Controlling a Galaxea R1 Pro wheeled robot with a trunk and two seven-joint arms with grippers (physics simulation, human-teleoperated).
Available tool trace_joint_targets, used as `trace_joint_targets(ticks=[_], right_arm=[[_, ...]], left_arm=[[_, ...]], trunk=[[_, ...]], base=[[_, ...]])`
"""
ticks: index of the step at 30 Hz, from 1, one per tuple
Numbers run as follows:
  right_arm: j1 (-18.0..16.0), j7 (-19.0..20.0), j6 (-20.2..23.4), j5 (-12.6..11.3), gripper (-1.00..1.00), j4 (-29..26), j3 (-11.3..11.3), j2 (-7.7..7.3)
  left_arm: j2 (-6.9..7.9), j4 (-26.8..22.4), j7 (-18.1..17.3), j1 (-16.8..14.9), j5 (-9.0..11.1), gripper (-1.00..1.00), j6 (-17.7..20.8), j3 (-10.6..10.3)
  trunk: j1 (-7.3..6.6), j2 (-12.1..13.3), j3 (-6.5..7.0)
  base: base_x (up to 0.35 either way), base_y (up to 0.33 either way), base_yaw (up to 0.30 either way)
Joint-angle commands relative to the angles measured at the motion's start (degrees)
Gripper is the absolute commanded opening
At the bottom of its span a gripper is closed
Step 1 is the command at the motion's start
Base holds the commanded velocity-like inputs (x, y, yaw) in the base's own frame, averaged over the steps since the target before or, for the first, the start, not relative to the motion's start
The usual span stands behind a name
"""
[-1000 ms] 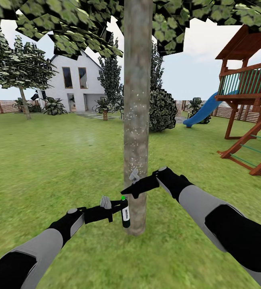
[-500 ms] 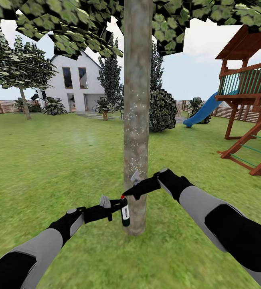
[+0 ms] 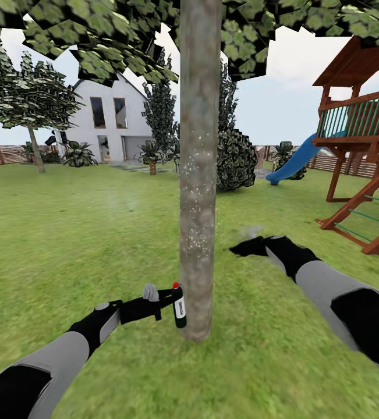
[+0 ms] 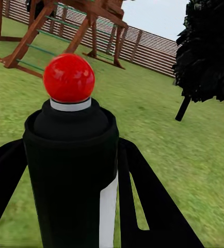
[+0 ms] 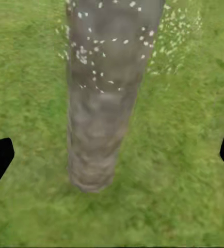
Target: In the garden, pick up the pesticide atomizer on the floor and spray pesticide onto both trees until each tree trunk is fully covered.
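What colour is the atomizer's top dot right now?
Red dot on the pesticide atomizer; clearest in the left wrist view.

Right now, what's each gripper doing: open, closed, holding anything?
Left gripper: closed on the spray bottle, beside the tree trunk.
Right gripper: open, holding nothing, fingers spread wide in its wrist view.

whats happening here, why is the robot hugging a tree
It is not hugging it. The left gripper holds the pesticide atomizer upright, close beside the tree trunk in a garden, the dot on its top showing red. White specks of pesticide dot the middle of the trunk, while its base looks bare. The right gripper is open and empty, off to the trunk's other side.
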Motion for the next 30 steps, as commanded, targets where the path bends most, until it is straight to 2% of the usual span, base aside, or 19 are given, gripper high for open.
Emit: trace_joint_targets(ticks=[1,3,5,6,7,9,11,12,14,17,18,19,20,22,23,24,25,27,30], right_arm=[[0.2,-2.6,-1.0,-0.2,1.0,1.7,-1.3,-0.67],[0.3,-5.7,-4.7,-0.2,1.0,6.5,-2.0,-1.29],[1.4,-11.9,-10.9,-0.3,1.0,12.7,-2.3,-1.71],[2.4,-14.5,-13.4,-0.5,1.0,13.8,-2.4,-1.82],[5.0,-18.2,-16.5,-1.4,1.0,14.8,-2.4,-1.92],[8.8,-21.8,-20.5,-3.8,1.0,15.5,-2.4,-1.93],[13.6,-23.9,-24.3,-5.4,1.0,15.7,-2.4,-1.88],[17.5,-24.8,-27.5,-6.0,1.0,15.8,-2.4,-1.78],[24.1,-25.6,-31.2,-7.1,1.0,15.9,-2.4,-1.64],[31.1,-25.7,-32.3,-9.6,1.0,16.0,-2.5,-1.62],[32.4,-25.7,-32.4,-9.9,1.0,16.0,-2.4,-1.6],[36.3,-25.5,-32.5,-10.3,1.0,16.0,-2.4,-1.53],[38.6,-25.5,-32.4,-10.3,1.0,16.0,-2.4,-1.51],[46.3,-25.5,-32.4,-10.3,1.0,16.0,-2.4,-1.43],[52.4,-25.5,-32.4,-10.3,1.0,16.0,-2.4,-1.41],[53.5,-25.5,-32.4,-10.3,1.0,16.0,-2.4,-1.41],[55.3,-25.5,-32.3,-10.2,1.0,16.0,-2.3,-1.41],[56.4,-25.5,-32.3,-10.2,1.0,16.0,-2.3,-1.41],[56.9,-25.5,-32.3,-10.2,1.0,16.0,-2.3,-1.29]], left_arm=[[0.19,0.2,0.1,0.0,0.0,-1.0,-0.2,0.1],[0.62,1.4,0.3,0.0,0.0,-1.0,-1.7,0.1],[1.92,2.5,1.8,0.0,0.0,-1.0,-2.7,0.1],[2.31,2.7,5.0,0.0,0.1,-1.0,-2.9,0.1],[2.62,3.0,12.0,0.0,0.0,-1.0,-3.3,0.1],[2.82,5.0,19.1,0.0,0.0,-1.0,-6.2,0.1],[2.9,8.9,25.5,0.0,0.1,-1.0,-10.8,0.1],[2.92,10.9,31.1,0.0,0.1,-1.0,-13.3,0.1],[2.92,12.5,36.2,0.0,0.0,-1.0,-16.3,0.1],[2.99,12.9,37.9,1.5,0.0,-1.0,-18.3,0.1],[3.0,13.0,38.1,1.8,0.0,-1.0,-18.6,0.1],[3.01,13.0,38.3,3.7,0.1,-1.0,-19.0,0.1],[3.04,13.0,38.4,4.0,0.1,-1.0,-19.4,0.1],[3.04,13.0,38.4,5.2,0.4,-1.0,-20.9,0.1],[3.37,13.0,38.4,5.4,3.7,-1.0,-21.1,0.1],[3.73,13.0,38.7,5.5,4.2,-1.0,-21.1,0.1],[4.14,13.0,41.9,5.5,4.6,-1.0,-21.2,0.1],[4.33,13.0,45.0,5.8,4.8,-1.0,-21.2,0.1],[4.45,13.0,46.4,5.9,4.9,-1.0,-21.2,0.1]], trunk=[[0.0,0.0,0.0],[0.0,0.0,0.0],[0.0,0.0,0.0],[0.0,0.0,0.0],[0.0,0.0,0.0],[0.0,0.0,0.0],[0.0,0.0,0.0],[0.0,0.0,0.0],[0.0,0.0,0.0],[0.0,0.0,0.0],[0.0,0.0,0.0],[0.0,0.0,0.0],[0.0,0.0,0.0],[0.0,0.0,0.0],[0.0,0.0,0.0],[0.0,0.0,0.0],[0.0,0.0,0.0],[0.0,0.0,0.0],[0.0,0.0,0.0]], base=[[0.0,0.0,0.0],[0.0,0.0,0.0],[0.0,0.0,0.0],[0.0,0.0,0.0],[0.0,0.0,0.0],[0.0,0.0,0.0],[0.0,0.0,0.0],[0.0,0.0,0.0],[0.0,0.0,0.0],[0.0,0.0,0.0],[0.0,0.0,0.0],[0.0,0.0,0.0],[0.0,0.0,0.0],[0.0,0.0,0.0],[0.0,0.0,0.0],[0.0,0.0,0.0],[0.0,0.0,0.0],[0.0,0.0,0.0],[0.0,0.0,0.0]])
